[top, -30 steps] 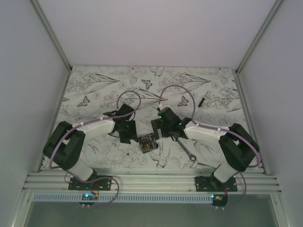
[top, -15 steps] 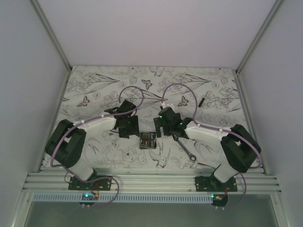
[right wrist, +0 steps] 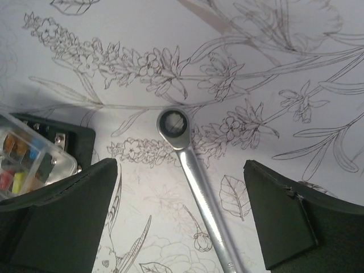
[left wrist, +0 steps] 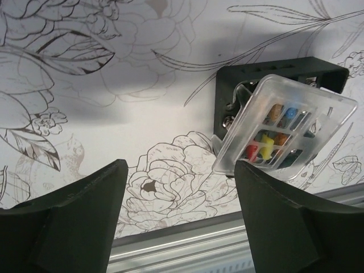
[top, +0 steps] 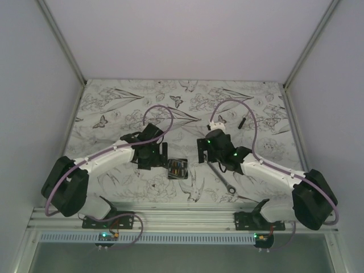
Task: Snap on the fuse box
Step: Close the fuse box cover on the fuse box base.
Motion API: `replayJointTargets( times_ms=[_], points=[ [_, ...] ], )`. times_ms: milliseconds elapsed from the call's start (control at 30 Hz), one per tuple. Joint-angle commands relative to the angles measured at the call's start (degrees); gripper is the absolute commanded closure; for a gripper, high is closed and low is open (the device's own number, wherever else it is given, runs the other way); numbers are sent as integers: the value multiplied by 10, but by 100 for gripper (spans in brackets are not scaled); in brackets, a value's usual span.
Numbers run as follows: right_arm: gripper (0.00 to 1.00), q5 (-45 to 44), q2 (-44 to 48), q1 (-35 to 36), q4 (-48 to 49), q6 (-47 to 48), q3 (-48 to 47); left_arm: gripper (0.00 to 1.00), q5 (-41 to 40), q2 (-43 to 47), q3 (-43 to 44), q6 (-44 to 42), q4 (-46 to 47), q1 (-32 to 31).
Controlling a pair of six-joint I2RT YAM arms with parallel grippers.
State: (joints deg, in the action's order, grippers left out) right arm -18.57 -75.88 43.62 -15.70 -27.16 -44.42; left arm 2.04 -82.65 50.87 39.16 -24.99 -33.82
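Fuse box point(top: 178, 168) – on floral table point(top: 114, 114), front centre, between both grippers, gripped by neither. Clear cover sits skewed over black base; coloured fuses visible beneath.
Left gripper point(left wrist: 179, 170) – fingers spread wide, nothing between; box just ahead, to right.
Right gripper point(right wrist: 181, 168) – fingers spread wide, empty, above silver wrench point(right wrist: 197, 187); box at left edge of its view.

Fuse box point(top: 178, 168) between two claws
It sits on the flowered bench point(top: 114, 108), left claw point(top: 165, 154) just beside it, right claw point(top: 202, 152) near; a silver wrench point(top: 225, 180) lies further right.
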Motion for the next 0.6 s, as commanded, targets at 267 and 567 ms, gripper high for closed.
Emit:
replayJointTargets(
  times_ms=[267, 567],
  points=[
    [1, 194, 78, -3, 106, -52, 69, 30, 66, 62, -32, 36, -37, 36],
    [15, 280, 31, -3, 218, -108, 94, 49, 165, 21, -21, 8, 53, 50]
  ],
)
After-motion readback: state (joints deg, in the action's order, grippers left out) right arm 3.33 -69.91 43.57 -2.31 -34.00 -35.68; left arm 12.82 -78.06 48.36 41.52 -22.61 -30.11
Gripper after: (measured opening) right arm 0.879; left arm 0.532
